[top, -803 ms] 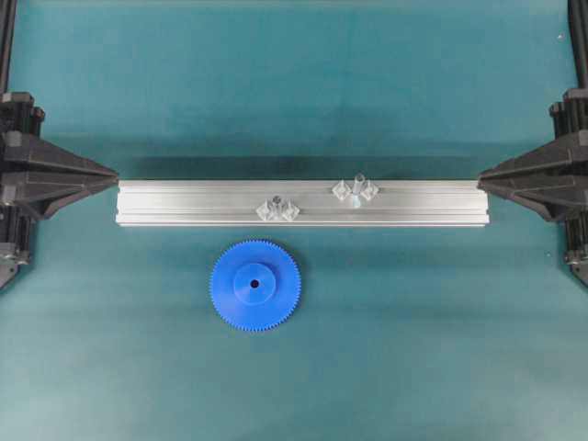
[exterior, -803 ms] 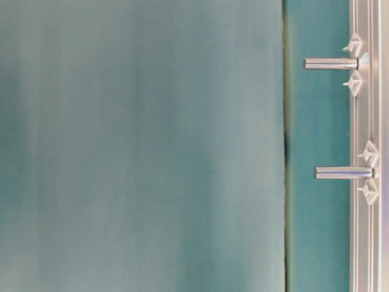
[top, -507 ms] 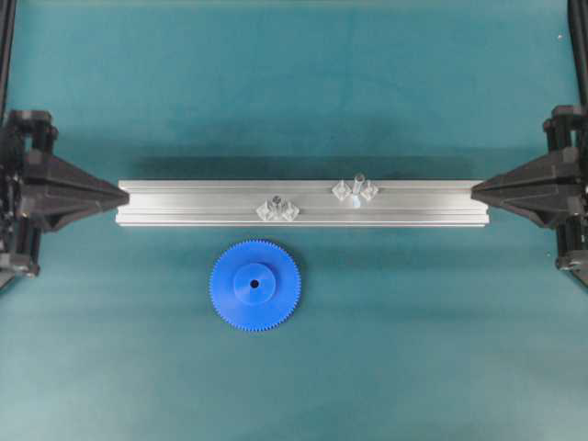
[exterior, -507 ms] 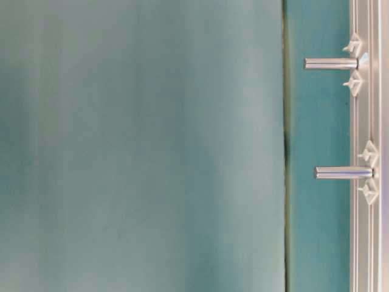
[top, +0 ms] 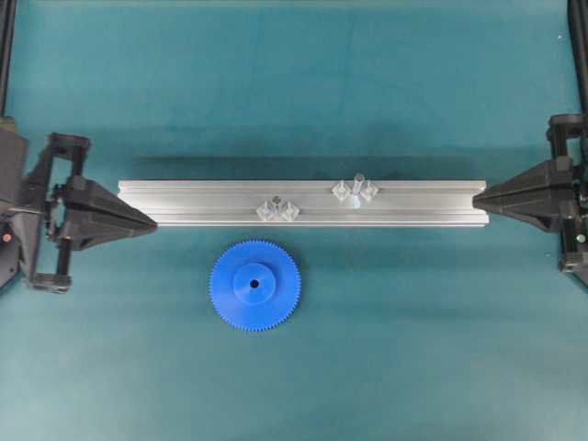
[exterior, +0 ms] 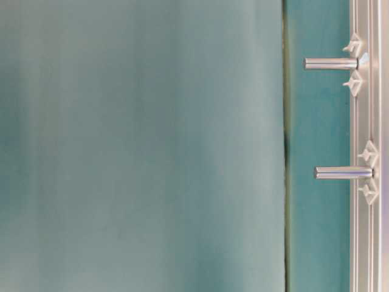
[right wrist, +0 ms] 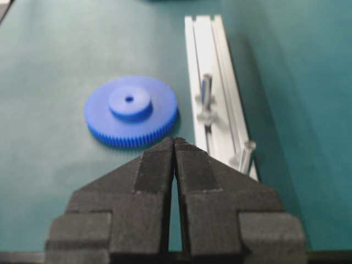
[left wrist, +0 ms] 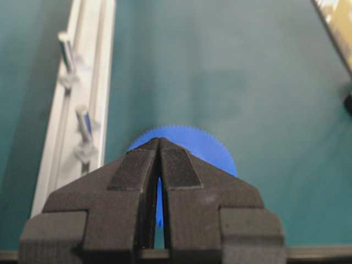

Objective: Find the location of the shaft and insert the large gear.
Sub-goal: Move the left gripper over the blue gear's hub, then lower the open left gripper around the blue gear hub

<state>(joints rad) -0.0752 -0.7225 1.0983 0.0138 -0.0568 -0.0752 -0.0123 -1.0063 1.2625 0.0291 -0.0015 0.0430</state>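
teal surface [top: 386, 349]: large gear [top: 254, 285] lies flat, hub up for grasping; shaft [top: 357, 186] upright on rail [top: 184, 202]; left tool [top: 152, 222] and right tool [top: 474, 196] closed, empty.

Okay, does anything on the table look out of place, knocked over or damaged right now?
Nothing stands out. The bright blue toothed plastic gear lies flat on the teal mat, hub up, clear of the long aluminium rail. Both shiny metal pegs stand upright on the rail. The left claw and right claw are shut and empty.
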